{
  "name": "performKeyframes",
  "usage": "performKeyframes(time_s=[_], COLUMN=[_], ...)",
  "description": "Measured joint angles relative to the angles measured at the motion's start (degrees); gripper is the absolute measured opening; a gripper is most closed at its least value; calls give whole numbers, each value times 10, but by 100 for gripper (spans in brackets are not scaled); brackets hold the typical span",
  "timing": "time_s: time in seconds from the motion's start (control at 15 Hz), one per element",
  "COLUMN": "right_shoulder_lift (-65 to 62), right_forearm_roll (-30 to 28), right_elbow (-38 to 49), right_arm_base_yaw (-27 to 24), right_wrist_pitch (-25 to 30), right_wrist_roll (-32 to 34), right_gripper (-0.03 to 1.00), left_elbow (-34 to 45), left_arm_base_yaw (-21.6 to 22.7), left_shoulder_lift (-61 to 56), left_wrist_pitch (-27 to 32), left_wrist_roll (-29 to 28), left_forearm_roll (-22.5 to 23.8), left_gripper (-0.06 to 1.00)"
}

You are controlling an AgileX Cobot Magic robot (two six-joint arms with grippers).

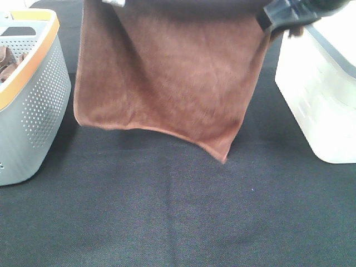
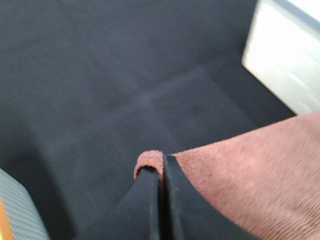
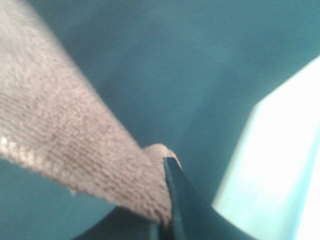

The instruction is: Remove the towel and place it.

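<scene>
The reddish-brown towel (image 1: 167, 78) hangs spread in the air above the black table, held by its two top corners. My left gripper (image 2: 161, 172) is shut on one corner of the towel (image 2: 250, 170); in the exterior high view only a bit of it (image 1: 114, 3) shows at the top edge. My right gripper (image 1: 278, 16) is shut on the other top corner, near the white bin. In the right wrist view the gripper (image 3: 167, 165) pinches the towel (image 3: 65, 145), which looks greyish there. The towel's lower right corner hangs lowest. No white label shows.
A grey perforated basket with an orange rim (image 1: 33, 94) stands at the left, with brownish cloths (image 1: 8, 61) inside. A white plastic bin (image 1: 320, 94) stands at the right; it also shows in the left wrist view (image 2: 285, 55). The black tablecloth (image 1: 178, 211) covers the table.
</scene>
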Motion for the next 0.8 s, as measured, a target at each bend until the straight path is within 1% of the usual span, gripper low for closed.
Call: performKeyframes(time_s=[0.13,0.2,0.27,0.33,0.47,0.6,0.67,0.73,0.8], right_shoulder_lift=[39,39,62,92,139,183,208,231,269], right_forearm_roll=[-46,-46,-69,-116,-182,-255,-299,-336,-392], right_elbow=[-40,-40,-59,-89,-138,-196,-228,-254,-303], right_arm_base_yaw=[0,0,0,0,0,0,0,-3,-11], right_wrist_pitch=[-14,-14,-25,-45,-66,-87,-100,-112,-132], right_wrist_roll=[19,19,28,40,73,121,147,162,182], right_gripper=[0,0,0,0,0,0,0,0,0], left_elbow=[0,0,0,0,0,0,0,0,0], left_arm_base_yaw=[0,0,4,11,37,69,83,94,103], left_shoulder_lift=[19,19,32,42,74,111,134,157,184], left_wrist_pitch=[-58,-58,-113,-156,-248,-328,-388,-464,-550], left_wrist_roll=[-1,-1,-1,-1,-1,-1,-1,-1,-1], left_forearm_roll=[36,36,60,66,72,72,72,73,73], left_gripper=[0,0,0,0,0,0,0,0,0])
